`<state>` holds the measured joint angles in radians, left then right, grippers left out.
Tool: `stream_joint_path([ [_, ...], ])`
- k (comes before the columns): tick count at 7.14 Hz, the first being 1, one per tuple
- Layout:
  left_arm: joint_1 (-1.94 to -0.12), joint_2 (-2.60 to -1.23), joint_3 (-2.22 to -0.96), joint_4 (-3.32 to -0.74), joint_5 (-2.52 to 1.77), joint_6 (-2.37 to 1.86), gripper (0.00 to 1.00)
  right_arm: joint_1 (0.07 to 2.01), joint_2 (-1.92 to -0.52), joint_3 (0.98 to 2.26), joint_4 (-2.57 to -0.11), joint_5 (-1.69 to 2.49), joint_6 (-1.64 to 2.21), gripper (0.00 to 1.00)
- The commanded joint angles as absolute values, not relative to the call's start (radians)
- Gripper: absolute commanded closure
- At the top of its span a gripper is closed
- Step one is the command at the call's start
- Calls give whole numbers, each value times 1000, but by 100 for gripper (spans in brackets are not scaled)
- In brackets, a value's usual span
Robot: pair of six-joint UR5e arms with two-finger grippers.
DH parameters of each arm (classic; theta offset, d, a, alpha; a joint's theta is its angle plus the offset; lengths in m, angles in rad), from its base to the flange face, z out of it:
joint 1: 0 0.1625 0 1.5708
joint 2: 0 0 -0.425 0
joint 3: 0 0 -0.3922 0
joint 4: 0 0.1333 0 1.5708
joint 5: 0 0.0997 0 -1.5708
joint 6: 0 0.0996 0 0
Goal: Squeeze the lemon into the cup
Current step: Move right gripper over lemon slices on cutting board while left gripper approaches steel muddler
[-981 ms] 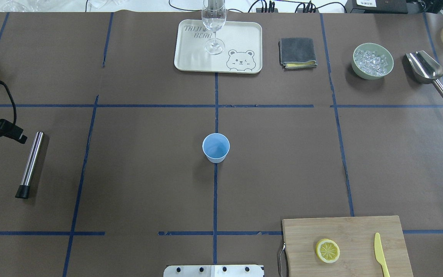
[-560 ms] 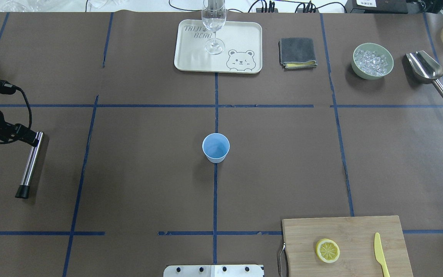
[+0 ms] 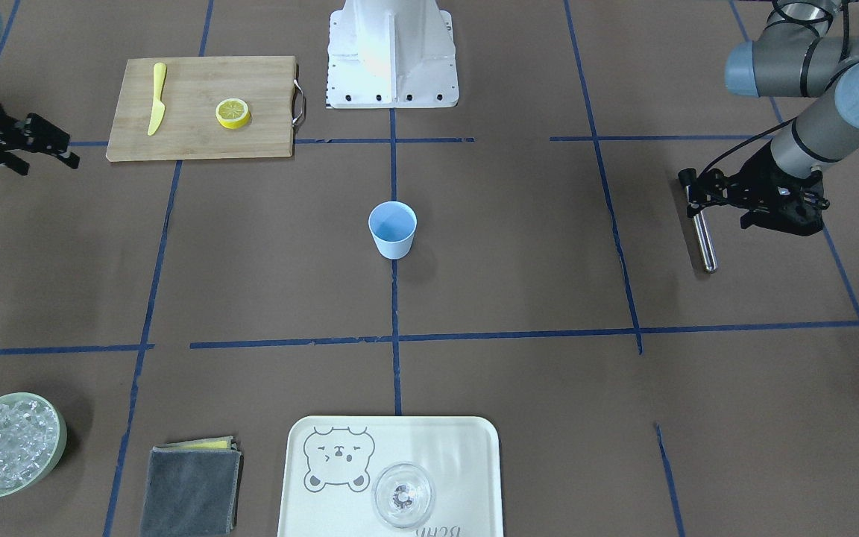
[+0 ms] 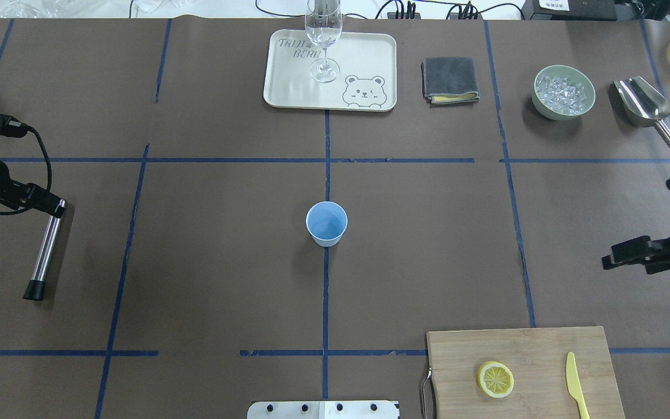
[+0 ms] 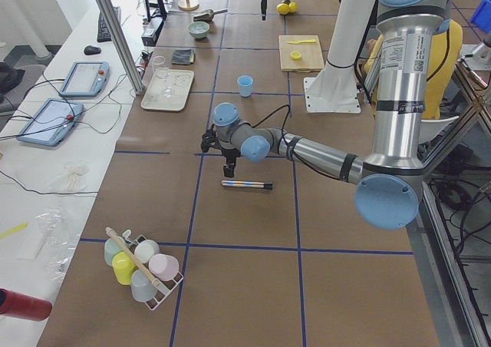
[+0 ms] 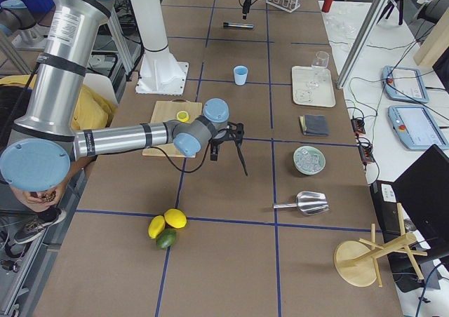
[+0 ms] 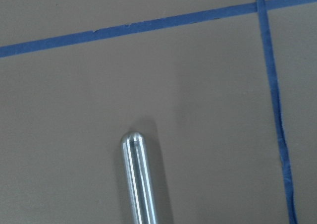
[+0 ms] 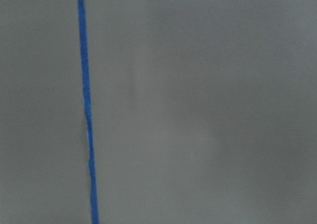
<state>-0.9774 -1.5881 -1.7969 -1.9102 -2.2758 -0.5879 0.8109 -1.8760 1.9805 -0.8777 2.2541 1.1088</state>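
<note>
We see the left gripper (image 3: 690,195) with fingers parted above one end of the steel rod (image 3: 705,242), gripping nothing. The right gripper (image 3: 64,149) hangs spread and empty. The lemon slice (image 4: 495,379) lies on the cutting board (image 4: 544,349), well apart from the blue cup (image 4: 326,223).

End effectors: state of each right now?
Left end effector: open; it is over the end of the metal rod.
Right end effector: open, holding nothing.
</note>
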Motion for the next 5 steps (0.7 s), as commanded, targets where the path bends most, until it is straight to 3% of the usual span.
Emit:
stream_joint_path([
  [1,-979,-1589,-1801,-1957,-2284,-594,1,440,-1873,2106,-824,1986,1462,0],
  [2,-977,-1591,-1799,-1960,-2283,-595,1,310,-1873,2138,-828,1848,1533,0],
  [4,-979,-1600,-1805,-1960,-2284,-601,1,234,-1821,2248,-1075,1801,1561,0],
  [5,-980,-1600,-1809,-1962,-2284,-601,1,185,-1804,2243,-1115,1720,1580,0],
])
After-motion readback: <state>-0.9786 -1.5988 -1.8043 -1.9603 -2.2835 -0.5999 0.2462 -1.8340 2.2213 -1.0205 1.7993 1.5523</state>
